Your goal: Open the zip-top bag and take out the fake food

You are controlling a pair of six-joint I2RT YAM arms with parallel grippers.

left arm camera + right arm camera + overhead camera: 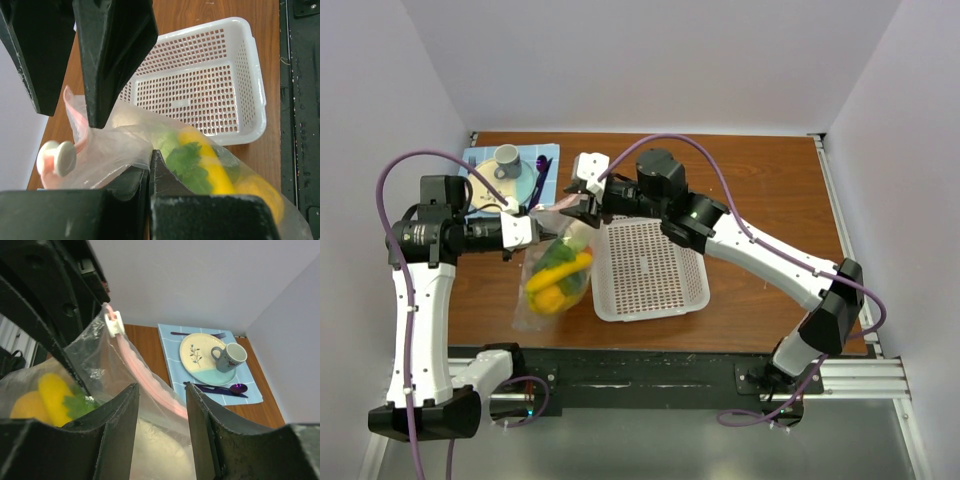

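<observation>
The zip-top bag (552, 290) hangs lifted by its top edge, left of the basket, its bottom above the table. The fake food (560, 272), yellow and green pieces, sits inside; it also shows in the left wrist view (200, 160) and the right wrist view (50, 395). My left gripper (536, 229) is shut on the bag's plastic near its top (149, 162). My right gripper (578, 208) is open, its fingers (115, 430) either side of the pink zipper strip (145, 380). The white slider (115, 324) is at the strip's far end, also in the left wrist view (57, 157).
A white mesh basket (705, 290) stands right of the bag, with nothing in it (257, 85). At the back left, a blue mat (480, 160) holds a plate (200, 360), a mug (230, 357), a purple spoon (235, 388) and a fork.
</observation>
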